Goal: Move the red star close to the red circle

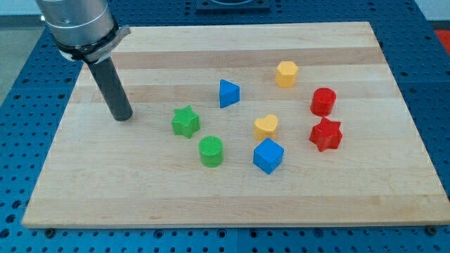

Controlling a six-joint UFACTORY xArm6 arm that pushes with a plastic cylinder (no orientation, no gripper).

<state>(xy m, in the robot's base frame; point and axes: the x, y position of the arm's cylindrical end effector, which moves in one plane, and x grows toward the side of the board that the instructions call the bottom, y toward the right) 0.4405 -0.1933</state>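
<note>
The red star [325, 134] lies on the wooden board at the view's right. The red circle [323, 101] stands just above it, a small gap apart. My tip [122, 116] rests on the board at the view's left, far from both red blocks. The nearest block to the tip is the green star [185, 121], to its right.
A green circle [211, 151] lies below the green star. A blue triangle [228, 93], a yellow heart [266, 126] and a blue cube [268, 155] sit mid-board. A yellow hexagon [286, 73] is above them. The wooden board [211, 204] is edged by blue perforated table.
</note>
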